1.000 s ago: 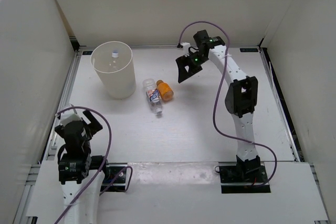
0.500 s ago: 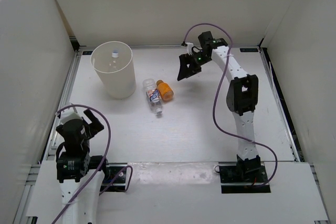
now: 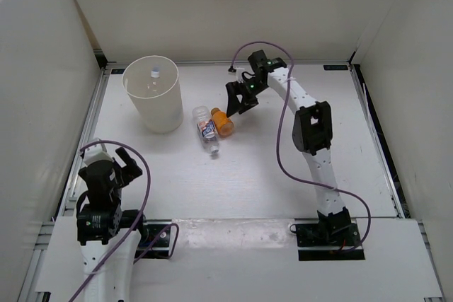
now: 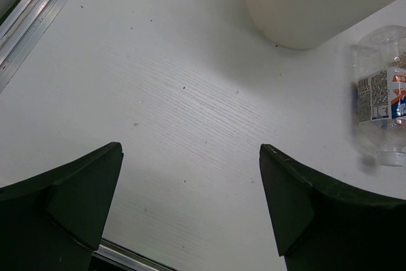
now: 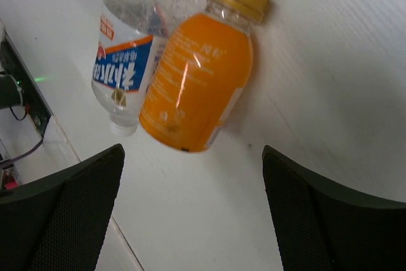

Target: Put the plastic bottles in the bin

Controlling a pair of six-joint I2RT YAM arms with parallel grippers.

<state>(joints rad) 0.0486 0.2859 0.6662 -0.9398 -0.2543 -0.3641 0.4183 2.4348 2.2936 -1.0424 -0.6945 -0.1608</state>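
White table (image 3: pixel 269 167) boxed in by pale walls (image 3: pixel 212 5): two bottles lie out on it, and a third sits in the bin (image 3: pixel 152 104).
At the far left of the table the bin stands upright, and the third bottle (image 3: pixel 154 76) shows inside it, pale cap up. Just to the right of the bin, a clear bottle (image 3: pixel 207 130) with a blue-and-white label lies on its side. An orange bottle (image 3: pixel 223 122) with a yellow cap lies flat against it on the right. The right claw (image 3: pixel 237 102) hangs just to the right of the orange bottle with its fingers spread wide, grasping nothing. Its wrist view shows both bottles just ahead of the gap between the fingers. The left claw (image 3: pixel 117 160) sits near its base at the near left corner, released and empty, pointing toward the bin and the clear bottle, well apart from both.
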